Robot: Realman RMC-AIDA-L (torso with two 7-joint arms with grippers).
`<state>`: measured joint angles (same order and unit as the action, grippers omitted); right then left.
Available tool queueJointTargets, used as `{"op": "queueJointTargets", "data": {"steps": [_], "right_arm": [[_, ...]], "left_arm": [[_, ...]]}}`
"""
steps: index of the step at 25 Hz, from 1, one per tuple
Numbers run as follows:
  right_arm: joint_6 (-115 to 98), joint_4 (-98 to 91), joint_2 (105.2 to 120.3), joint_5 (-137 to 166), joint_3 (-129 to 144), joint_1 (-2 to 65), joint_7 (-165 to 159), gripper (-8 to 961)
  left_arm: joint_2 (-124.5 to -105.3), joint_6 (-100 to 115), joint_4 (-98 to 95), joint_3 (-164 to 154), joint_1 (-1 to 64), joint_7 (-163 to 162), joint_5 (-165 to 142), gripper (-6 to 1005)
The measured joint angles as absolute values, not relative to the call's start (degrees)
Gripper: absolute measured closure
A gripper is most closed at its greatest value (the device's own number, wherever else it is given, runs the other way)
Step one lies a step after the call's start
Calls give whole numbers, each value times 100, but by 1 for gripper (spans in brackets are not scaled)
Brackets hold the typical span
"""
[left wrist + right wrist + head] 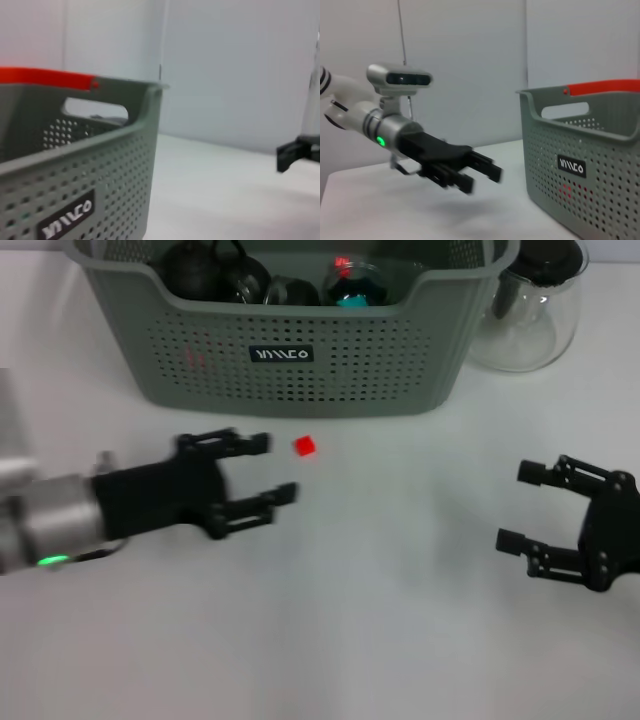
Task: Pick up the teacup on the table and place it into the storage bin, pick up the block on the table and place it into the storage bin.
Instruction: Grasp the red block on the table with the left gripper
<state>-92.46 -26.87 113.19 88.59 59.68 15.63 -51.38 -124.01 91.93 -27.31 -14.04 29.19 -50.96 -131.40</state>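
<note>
Red block (305, 446) on the white table (380, 620) just in front of the storage bin (300, 350), I see my left gripper (262, 468) spread open and empty just beside it, right gripper (522, 508) open, empty, well apart, dark teaware inside the bin.

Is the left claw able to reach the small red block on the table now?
Probably yes. The left claw is open beside the red block, with nothing between them; the storage bin stands just behind it.
</note>
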Motion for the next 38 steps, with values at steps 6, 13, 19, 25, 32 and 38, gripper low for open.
{"op": "queueJointTargets", "data": {"steps": [6,13,19,25,32,38], "right_arm": [[-9330,-2669,11280,8859,5773,1326,-5143,101],[-9399,-2655,11307,8859,5510,1211,-5121,101],[-9407,-2650,11323,8859,5423,1266,-5161,101],[-9422,-2646,11334,8859,5381,1300,-5170,101],[-9422,-2600,11341,8860,5392,1317,-5179,101],[-9407,-2588,11346,9024,5329,1348,-5178,101]], "left_arm": [[-12445,7703,-1671,-1553,3464,-4314,-13052,332],[-12457,6748,-991,-1524,3599,-3093,-12262,354],[-12442,6288,-972,-1527,3592,-3260,-12133,423],[-12443,6000,-957,-1567,3632,-3738,-12144,446],[-12453,5705,-856,-1643,3694,-3884,-12168,476],[-12454,5628,-757,-1651,3748,-3859,-12173,485]]}}
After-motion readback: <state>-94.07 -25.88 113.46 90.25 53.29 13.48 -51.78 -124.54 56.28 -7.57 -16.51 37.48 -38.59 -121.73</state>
